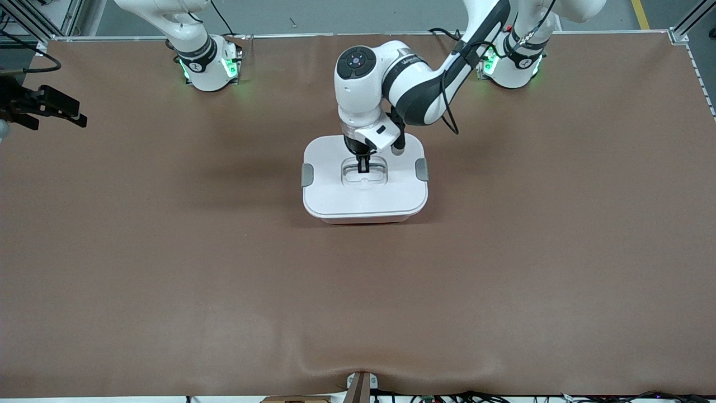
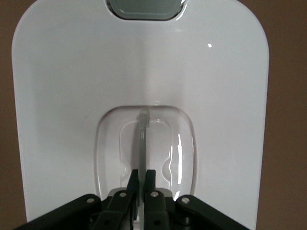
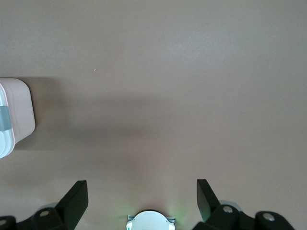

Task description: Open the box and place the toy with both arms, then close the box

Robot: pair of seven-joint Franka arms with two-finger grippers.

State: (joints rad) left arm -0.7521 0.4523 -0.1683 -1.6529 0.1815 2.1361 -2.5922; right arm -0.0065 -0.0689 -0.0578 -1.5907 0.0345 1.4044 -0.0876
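Brown and smooth, the tabletop (image 1: pixel 168 268) fills almost the whole front view. It has a soft cover with a small bump at the edge nearest the front camera. Along the top of that view runs a strip of grey floor (image 1: pixel 335 17), with a bit of yellow line at one corner. Metal frame bars stand at the corners.

Two white arms with black joints have their round bases on the edge of the tabletop that lies farthest from the front camera. Each base glows green.

Next comes the box (image 1: pixel 365 179). It sits in the middle of the tabletop, about halfway between the two bases. Its flat white lid (image 2: pixel 72 96) is on, and a grey clip (image 1: pixel 307 174) sits at each short end. A thin pink edge of the tub shows under the lid. In the middle of the lid is a dip with a see-through handle (image 2: pixel 142 134).

The left arm bends down over the box. The left hand (image 1: pixel 363 164) is down in the dip, right at the handle. Its two fingers are pressed together around the thin handle bar.

The right arm waits. The right hand (image 1: pixel 47 106) hangs over the tabletop at the right arm's end, well apart from the box. Its fingers (image 3: pixel 74 201) are spread wide and hold nothing.
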